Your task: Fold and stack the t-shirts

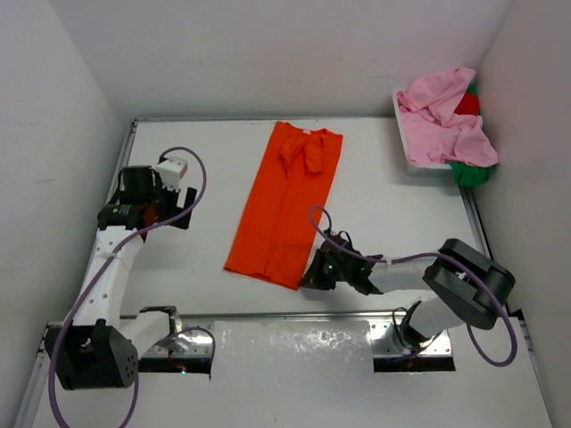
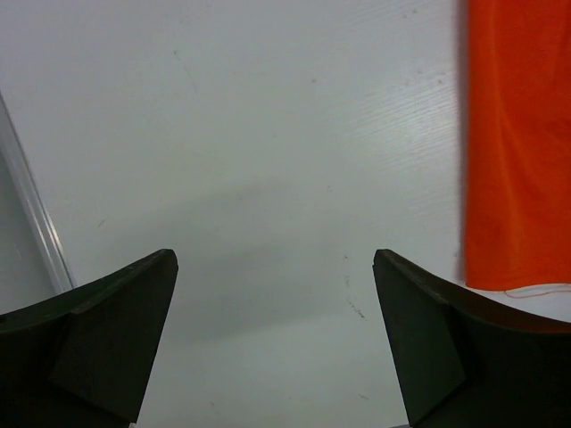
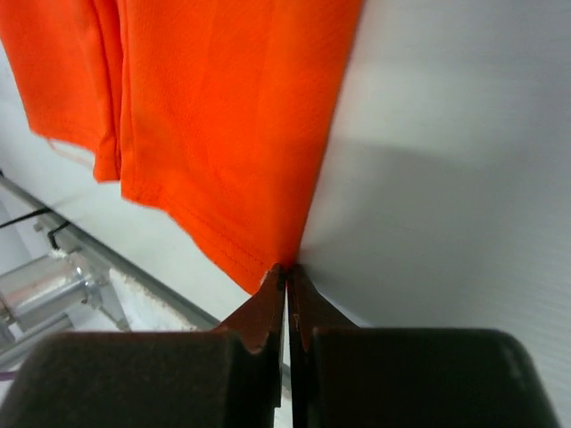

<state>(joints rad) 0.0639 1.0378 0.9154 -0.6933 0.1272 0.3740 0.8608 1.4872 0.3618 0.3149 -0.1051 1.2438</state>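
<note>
The desk [image 1: 393,214] is bare and white between the orange shirt [image 1: 285,201] and the basket [image 1: 417,166] in the far right corner, so a claw could pass there. There is bare desk too between the wide-apart left claw [image 2: 272,267] and the shirt's left edge. The right claw [image 3: 287,272], pinched on the shirt's near corner, and the side walls [image 1: 62,134] stand in the way.

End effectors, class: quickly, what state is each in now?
Left end effector: open, holding nothing.
Right end effector: closed on a corner of the plain orange cloth t-shirt.
</note>
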